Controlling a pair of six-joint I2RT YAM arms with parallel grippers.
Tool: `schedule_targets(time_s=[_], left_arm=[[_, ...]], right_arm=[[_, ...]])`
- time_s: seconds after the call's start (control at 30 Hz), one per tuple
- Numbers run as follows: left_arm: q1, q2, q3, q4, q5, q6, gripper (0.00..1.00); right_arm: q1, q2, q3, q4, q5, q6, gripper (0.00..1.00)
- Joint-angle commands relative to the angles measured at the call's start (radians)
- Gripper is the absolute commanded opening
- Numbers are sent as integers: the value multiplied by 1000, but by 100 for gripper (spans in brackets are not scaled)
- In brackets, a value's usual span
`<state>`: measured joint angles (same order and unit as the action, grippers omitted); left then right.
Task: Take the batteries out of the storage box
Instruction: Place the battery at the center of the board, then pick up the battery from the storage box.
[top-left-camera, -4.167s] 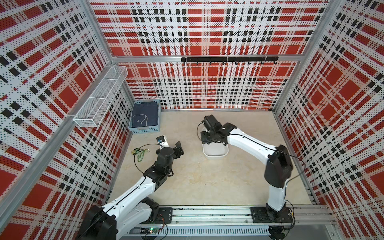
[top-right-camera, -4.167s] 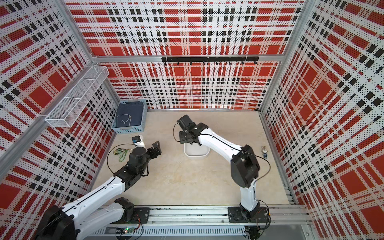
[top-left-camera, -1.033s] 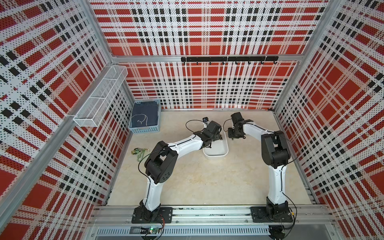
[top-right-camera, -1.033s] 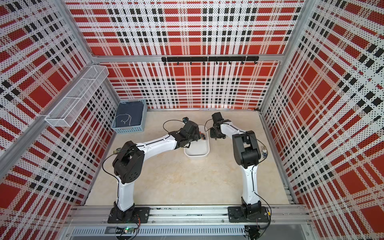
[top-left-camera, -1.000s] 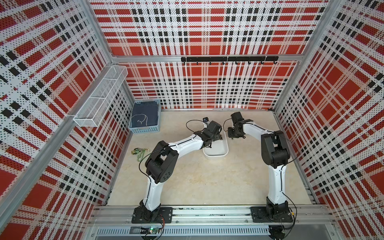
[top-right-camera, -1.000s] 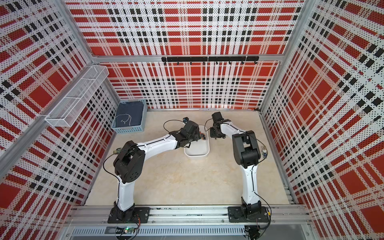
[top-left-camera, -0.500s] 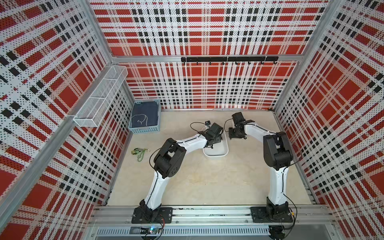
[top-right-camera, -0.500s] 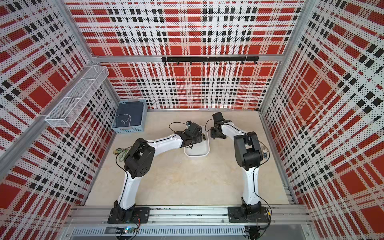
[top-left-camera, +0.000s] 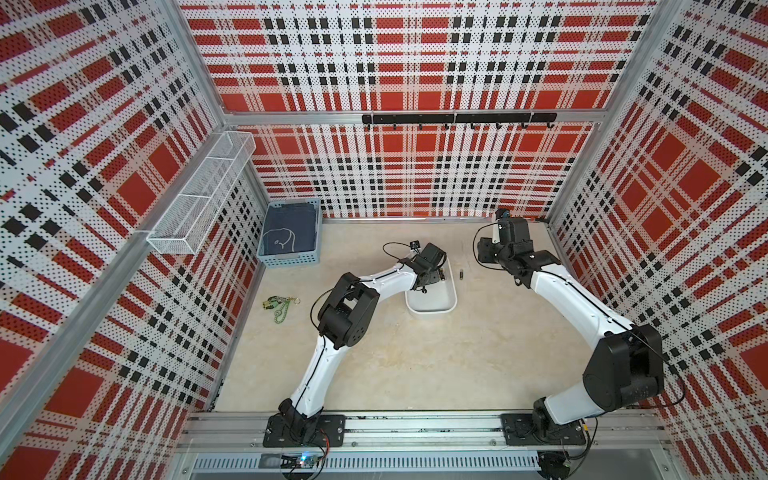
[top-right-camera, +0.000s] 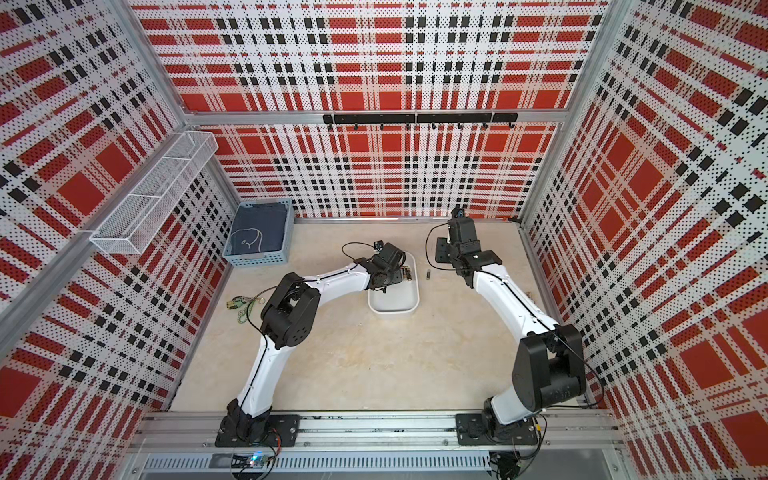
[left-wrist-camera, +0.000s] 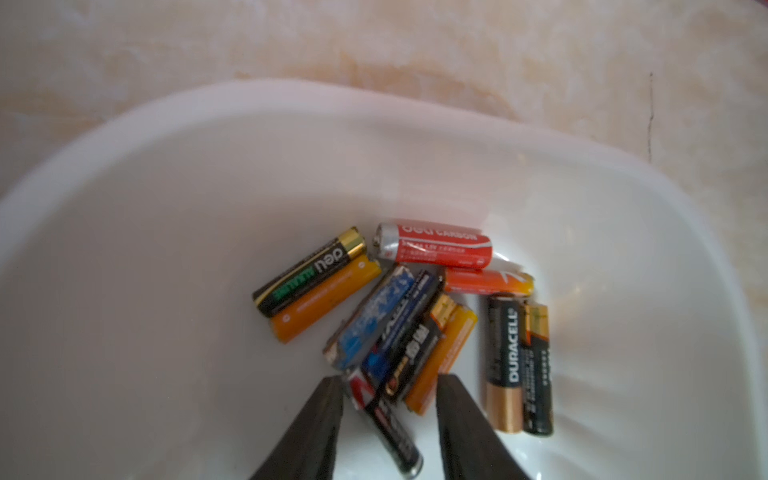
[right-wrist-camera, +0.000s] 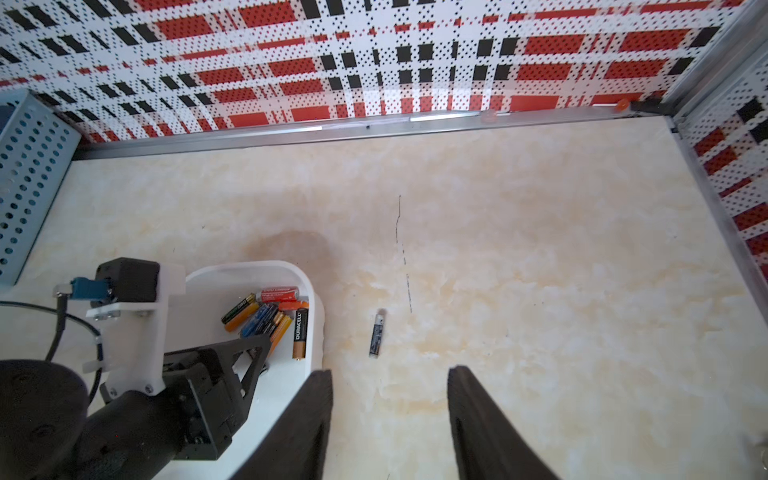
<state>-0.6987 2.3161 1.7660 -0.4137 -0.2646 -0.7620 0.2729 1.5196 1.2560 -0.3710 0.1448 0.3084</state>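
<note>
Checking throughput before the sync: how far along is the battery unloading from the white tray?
Done: one small black cylindrical battery lies on the beige tabletop beside the shallow glossy white plastic tray. In hand: nothing gripped; the left gripper is open inside the tray, straddling a black-and-red battery; the right gripper is open and empty above the tabletop. Left: about eleven mixed-colour batteries in the tray.

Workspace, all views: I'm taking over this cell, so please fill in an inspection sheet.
Surface: beige tabletop, thin dark scratch.
Job's things: batteries piled in the storage box; one loose battery on the table beside it.
Clutter: blue basket with dark cloth; green keychain.
Grippers: left gripper open, astride batteries in the box; right gripper open, empty.
Cables: black cable loops at both wrists.
Surroundings: plaid perforated walls, wire shelf, hook rail.
</note>
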Motion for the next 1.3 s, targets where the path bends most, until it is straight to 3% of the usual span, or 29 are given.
schedule_targets(time_s=[0.0,0.13,0.2,0.33,0.47,0.57,0.7,0.9,1.03,1.17,1.27], left_arm=[[-13,37,43,-53,-37,22,44],[-15,60,55,-66,-48,32,41],[-10,71,63,-83,-43,35,31],[-17,46,47,-99,-82,53,23],[-23,24,30,-114,-82,64,22],[-31,3,8,-131,-93,73,29],[-31,-27,-25,-131,-86,83,28],[-19,-29,-40,-128,-78,94,14],[-9,-23,-33,-127,-70,105,13],[-1,-27,-27,-125,-67,123,1],[-1,-47,-22,-124,-70,137,0]], right_arm=[[2,5,-26,26,54,-4,52],[2,16,-27,40,42,11,52],[2,15,-27,44,41,19,52],[1,-2,-33,51,55,14,52],[2,-9,-32,47,82,11,52],[2,-10,-29,47,69,18,53],[2,-6,-30,49,66,24,53],[2,-16,-39,58,66,32,53],[1,-28,-42,58,77,29,53],[2,-45,-54,64,83,27,53],[1,-48,-55,60,86,28,53]])
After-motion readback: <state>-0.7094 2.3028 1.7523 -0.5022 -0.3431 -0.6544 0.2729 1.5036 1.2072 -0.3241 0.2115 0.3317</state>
